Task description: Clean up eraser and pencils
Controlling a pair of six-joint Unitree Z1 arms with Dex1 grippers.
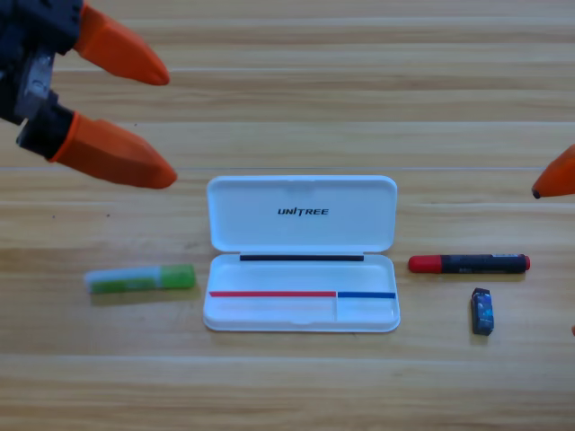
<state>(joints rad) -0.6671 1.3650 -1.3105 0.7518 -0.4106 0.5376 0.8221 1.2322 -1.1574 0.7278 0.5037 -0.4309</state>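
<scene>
A stubby light-green glue stick (141,279) lies flat on the table, left of the open white case (302,310). To the case's right a red and black marker pencil (469,263) rests level, with the small dark eraser (482,312) just below it. My left gripper (171,127) hovers at the upper left, open and holding nothing, well above the green stick. At the right edge only an orange jaw tip of my right gripper (559,177) shows, up and to the right of the marker.
The case's lid (302,214) lies folded back toward the top, lettered UNITREE. Wooden table (296,386) surrounds everything.
</scene>
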